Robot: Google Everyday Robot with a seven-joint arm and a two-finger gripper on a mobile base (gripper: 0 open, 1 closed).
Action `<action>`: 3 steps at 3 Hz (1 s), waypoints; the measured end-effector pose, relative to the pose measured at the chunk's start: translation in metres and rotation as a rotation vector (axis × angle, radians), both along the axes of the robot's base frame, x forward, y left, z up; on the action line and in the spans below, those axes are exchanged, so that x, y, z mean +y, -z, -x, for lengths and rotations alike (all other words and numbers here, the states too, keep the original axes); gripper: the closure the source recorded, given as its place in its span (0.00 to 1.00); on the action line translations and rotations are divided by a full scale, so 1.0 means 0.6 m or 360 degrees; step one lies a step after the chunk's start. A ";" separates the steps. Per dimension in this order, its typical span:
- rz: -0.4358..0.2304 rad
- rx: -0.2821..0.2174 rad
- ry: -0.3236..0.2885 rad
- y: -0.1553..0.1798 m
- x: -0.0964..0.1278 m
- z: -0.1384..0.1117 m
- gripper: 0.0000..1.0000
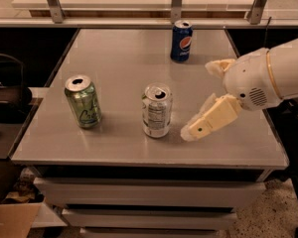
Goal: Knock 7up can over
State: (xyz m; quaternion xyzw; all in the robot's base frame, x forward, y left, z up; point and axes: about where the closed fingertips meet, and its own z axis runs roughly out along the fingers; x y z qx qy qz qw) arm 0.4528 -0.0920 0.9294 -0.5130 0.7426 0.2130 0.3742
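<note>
— Gripper (pixel 207 120) first. Where?
— Low over the right half of the table (pixel 119 53), angled down and to the left. Hangs off the white wrist housing (pixel 253 81) that reaches in from the right edge.

— Released or clenched?
— Released, fingers wide open. Seems to carry nothing.

— And the 7up can (pixel 157 110)?
— Upright near the front middle of the table, open top up, panel of small print facing the camera. Just left of the gripper's tip, near but apart, with a strip of bare tabletop between.

— Anything else out there?
— Green can (pixel 83 101), upright, well to the left of the target. Pepsi can (pixel 181 40), upright, far back near the rear edge. Neither on the line from gripper to target.

— Step in hand?
— Looks like the approach: lined up on the right flank of the 7up can, no contact yet. Nothing of the knock itself done, judging by the upright can.

— Next move?
— Probably a sideways sweep to the left. Better to strike high on the wall than at the base, to tip rather than slide. Needs enough follow-through to pass the balance point.

— Risks?
— Skidding on the smooth top if hit low. Once down, possibly rolling toward the green can or off the front edge.
</note>
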 end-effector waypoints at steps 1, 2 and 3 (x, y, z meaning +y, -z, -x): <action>-0.0210 -0.0029 0.0031 0.025 0.029 0.000 0.00; -0.0398 -0.0056 0.0070 0.050 0.047 0.001 0.00; -0.0522 -0.0074 0.0088 0.069 0.057 0.000 0.00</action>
